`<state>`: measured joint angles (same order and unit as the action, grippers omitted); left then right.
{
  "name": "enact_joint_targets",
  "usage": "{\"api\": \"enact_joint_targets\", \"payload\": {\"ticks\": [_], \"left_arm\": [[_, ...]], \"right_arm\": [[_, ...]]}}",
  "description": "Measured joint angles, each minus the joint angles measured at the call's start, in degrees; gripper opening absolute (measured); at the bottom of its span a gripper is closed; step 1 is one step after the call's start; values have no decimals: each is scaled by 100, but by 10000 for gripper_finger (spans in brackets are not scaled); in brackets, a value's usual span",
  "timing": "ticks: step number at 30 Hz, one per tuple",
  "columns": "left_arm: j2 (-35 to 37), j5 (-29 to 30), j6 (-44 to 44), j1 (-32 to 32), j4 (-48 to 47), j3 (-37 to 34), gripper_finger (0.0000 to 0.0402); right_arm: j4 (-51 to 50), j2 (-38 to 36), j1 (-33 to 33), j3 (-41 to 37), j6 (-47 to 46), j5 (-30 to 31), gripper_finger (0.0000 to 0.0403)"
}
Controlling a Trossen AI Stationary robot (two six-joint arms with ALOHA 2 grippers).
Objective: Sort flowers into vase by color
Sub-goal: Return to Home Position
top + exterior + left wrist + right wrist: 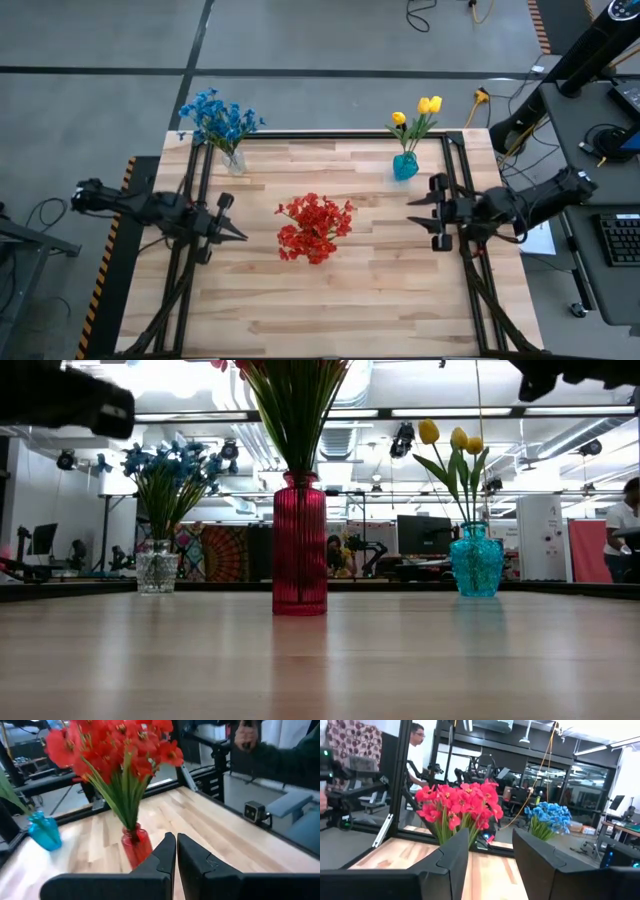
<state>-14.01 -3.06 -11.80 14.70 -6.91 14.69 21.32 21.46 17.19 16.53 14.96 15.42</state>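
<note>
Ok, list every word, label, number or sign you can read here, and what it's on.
No readable text anywhere.
Red vase, blue vase, clear vase: no labels.
Screens in the room behind: too small.
Only sign: yellow-and-black warning stripe at the left edge of the table.

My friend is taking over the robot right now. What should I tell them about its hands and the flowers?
Left gripper: shut and empty, on the left side of the table, pointing at the red flowers.
Right gripper: open and empty, on the right side.
The red flowers stand in the red vase in the middle of the table.
In the high view, the blue flowers are in the clear vase near the top-left corner. The yellow tulips are in the blue vase near the top-right.
Done: each colour has its own vase, and no flowers lie loose.
Left to do: probably just bringing both arms home.
</note>
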Motion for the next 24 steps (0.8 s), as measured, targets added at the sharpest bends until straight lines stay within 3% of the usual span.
{"api": "enact_joint_targets", "payload": {"ticks": [9, 14, 21, 24], "left_arm": [[844, -297, 367, -16, 1383, -1400, 0], [1220, -362, 391, -20, 980, -1409, 0], [1239, -333, 15, -20, 886, -1406, 0], [1158, -24, -74, -20, 838, -1406, 0]], "right_arm": [[2, -1335, 0, -885, -211, 3, 139], [16, -2143, 1, -1461, -324, 75, 137], [37, -1990, -15, -1580, -385, 466, 136], [-21, -1994, -10, -1582, -286, 467, 137]]}}
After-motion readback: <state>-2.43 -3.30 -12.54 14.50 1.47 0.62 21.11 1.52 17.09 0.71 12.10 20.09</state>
